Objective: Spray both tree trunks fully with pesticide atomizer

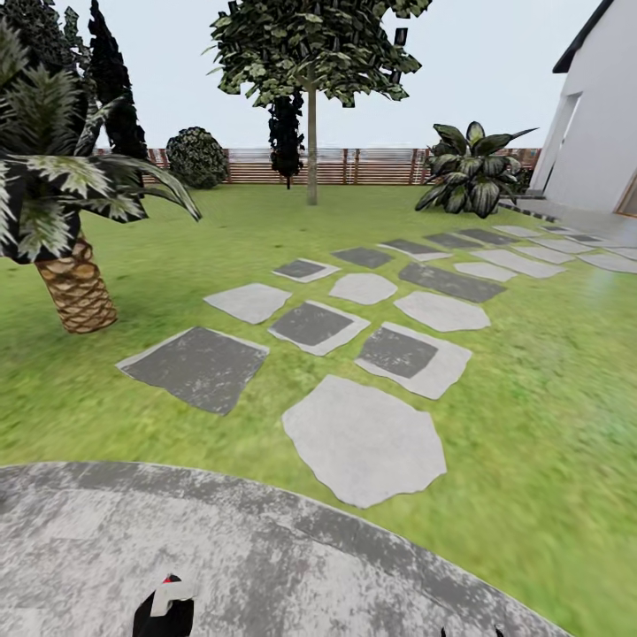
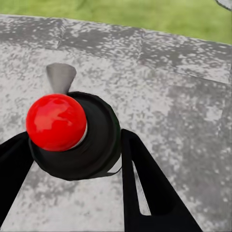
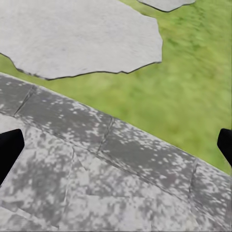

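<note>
Standing between two black fingers in the left wrist view, the slim dark-grey pesticide atomizer [image 2: 77, 140] with its round red cap dot is seen from above, and the left gripper [image 2: 72, 159] is closed against its dark body on both sides. A pale grey nozzle is seen jutting from the cap toward the lawn. In the head view the same atomizer [image 1: 165, 602] is found at the near edge of the weathered grey concrete floor [image 1: 292, 566], its pale band and red dot just visible above the dark fingers.

The right gripper [image 3: 116, 145] is held wide open over the blotched paving, one black fingertip at each border of its wrist view, with nothing between them.

Beyond the curved edge of the concrete floor, the green lawn [image 1: 531, 398] is crossed by grey stepping slabs [image 1: 363, 438]. Well past those slabs, a tall tree [image 1: 314, 40] with a straight tan-grey trunk [image 1: 311, 146] is seen before the brown slatted wooden fence [image 1: 372, 165]. A second such tree cannot be made out.
</note>
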You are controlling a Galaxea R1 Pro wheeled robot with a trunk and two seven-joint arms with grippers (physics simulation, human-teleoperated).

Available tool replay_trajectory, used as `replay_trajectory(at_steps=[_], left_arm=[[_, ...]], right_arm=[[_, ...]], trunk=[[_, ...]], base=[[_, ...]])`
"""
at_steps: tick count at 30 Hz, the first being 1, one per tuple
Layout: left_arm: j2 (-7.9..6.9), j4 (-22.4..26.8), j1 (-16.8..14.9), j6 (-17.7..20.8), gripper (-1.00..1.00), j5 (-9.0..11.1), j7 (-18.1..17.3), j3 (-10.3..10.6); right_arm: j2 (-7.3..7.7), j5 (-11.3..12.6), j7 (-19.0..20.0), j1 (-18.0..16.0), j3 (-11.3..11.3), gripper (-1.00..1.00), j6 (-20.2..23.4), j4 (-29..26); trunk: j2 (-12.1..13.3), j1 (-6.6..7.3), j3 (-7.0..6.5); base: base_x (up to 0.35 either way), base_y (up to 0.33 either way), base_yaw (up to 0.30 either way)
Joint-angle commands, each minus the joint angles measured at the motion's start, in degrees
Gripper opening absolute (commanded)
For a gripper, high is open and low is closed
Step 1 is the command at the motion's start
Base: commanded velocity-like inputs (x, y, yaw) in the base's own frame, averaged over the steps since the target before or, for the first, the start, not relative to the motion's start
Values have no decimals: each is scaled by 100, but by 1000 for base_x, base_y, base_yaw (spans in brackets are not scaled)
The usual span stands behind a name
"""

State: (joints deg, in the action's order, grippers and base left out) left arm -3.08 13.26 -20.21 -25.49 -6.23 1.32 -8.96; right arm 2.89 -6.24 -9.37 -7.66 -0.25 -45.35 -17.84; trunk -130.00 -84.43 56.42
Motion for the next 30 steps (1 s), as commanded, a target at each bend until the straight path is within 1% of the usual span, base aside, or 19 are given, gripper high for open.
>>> replay_trajectory(at_steps=[1,30], left_arm=[[0,1,0,0,-100,3,-1,0],[0,1,0,0,-100,2,-1,0]], right_arm=[[0,0,2,-1,1,100,0,0],[-2,0,6,1,24,100,0,8]], trunk=[[0,0,0],[0,0,0]], base=[[340,0,0],[340,0,0]])
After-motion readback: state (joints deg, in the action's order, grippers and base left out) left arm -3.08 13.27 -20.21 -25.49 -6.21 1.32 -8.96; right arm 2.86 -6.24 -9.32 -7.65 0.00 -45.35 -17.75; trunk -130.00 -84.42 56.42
